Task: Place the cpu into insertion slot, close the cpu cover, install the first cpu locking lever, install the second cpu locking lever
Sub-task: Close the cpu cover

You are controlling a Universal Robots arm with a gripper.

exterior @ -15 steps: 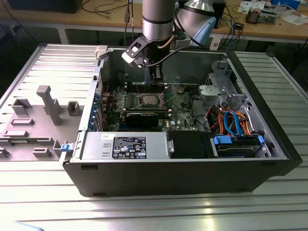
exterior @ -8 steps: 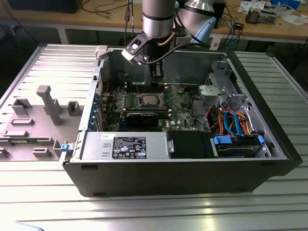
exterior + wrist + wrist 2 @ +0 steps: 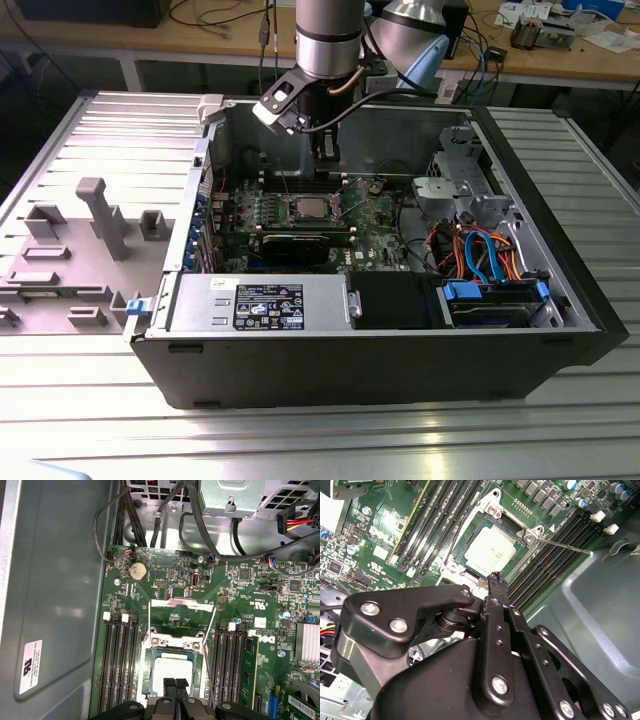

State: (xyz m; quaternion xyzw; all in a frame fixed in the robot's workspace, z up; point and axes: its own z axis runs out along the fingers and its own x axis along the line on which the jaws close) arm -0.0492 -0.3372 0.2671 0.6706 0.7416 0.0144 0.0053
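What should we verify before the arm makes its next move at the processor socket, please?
1. The cpu is seated in the insertion slot: ok, it lies flat inside.
2. The cpu cover is closed: not ok, it stands open, off the chip.
3. The locking lever is latched: not ok, it juts out free beside the slot.
4. The gripper is empty: ok, the jaws are shut on nothing.
5. The gripper is clear of the cpu: cannot tell; its tip hangs over the chip's edge in both wrist views.
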